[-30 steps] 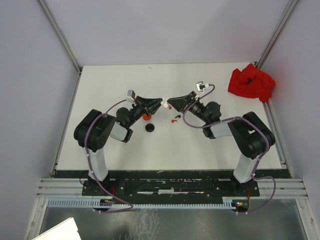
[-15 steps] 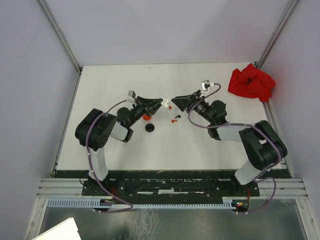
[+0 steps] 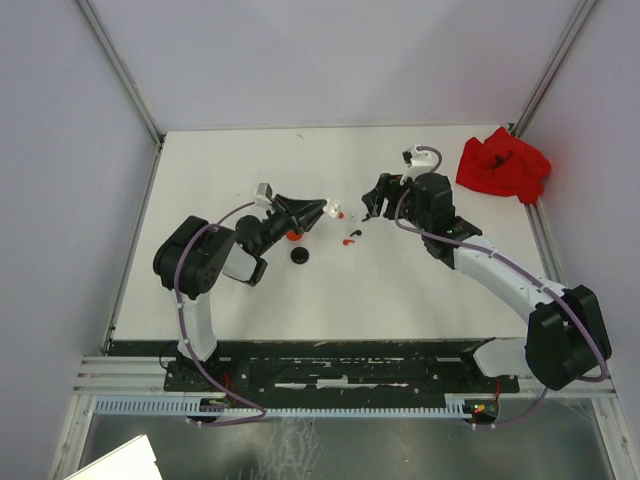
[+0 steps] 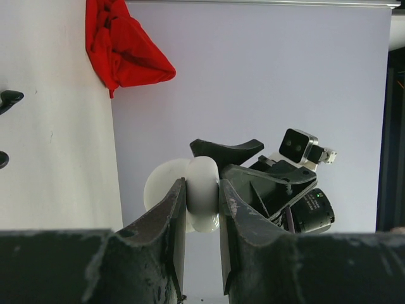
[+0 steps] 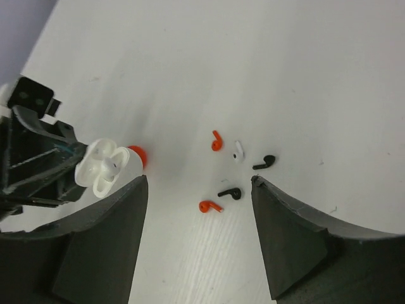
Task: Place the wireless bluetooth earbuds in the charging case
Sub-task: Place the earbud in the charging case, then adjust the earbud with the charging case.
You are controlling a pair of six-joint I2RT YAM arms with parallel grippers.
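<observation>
Right gripper (image 5: 199, 180) has backed off rightward, jaws spread, empty. Left gripper (image 4: 202, 185) clamps the white case (image 5: 101, 168). Earbuds (image 5: 229, 192) look tiny, light and slick; pinch across the stem.

My pincer (image 5: 199, 190) gapes empty above the table (image 5: 266, 57). Five earbuds (image 5: 230, 193) lie scattered beyond its tips (two red, two black, one white). Left, the other gripper (image 5: 81, 172) clamps an open white case (image 5: 101, 166), with a red case (image 5: 137, 156) beside it.

Red cloth (image 3: 503, 166) on a white table (image 3: 380, 300)
Crumpled in the table's far right corner, just beside the metal frame post (image 3: 548, 70); pale grey walls (image 3: 60, 150) enclose the table on three sides
</observation>
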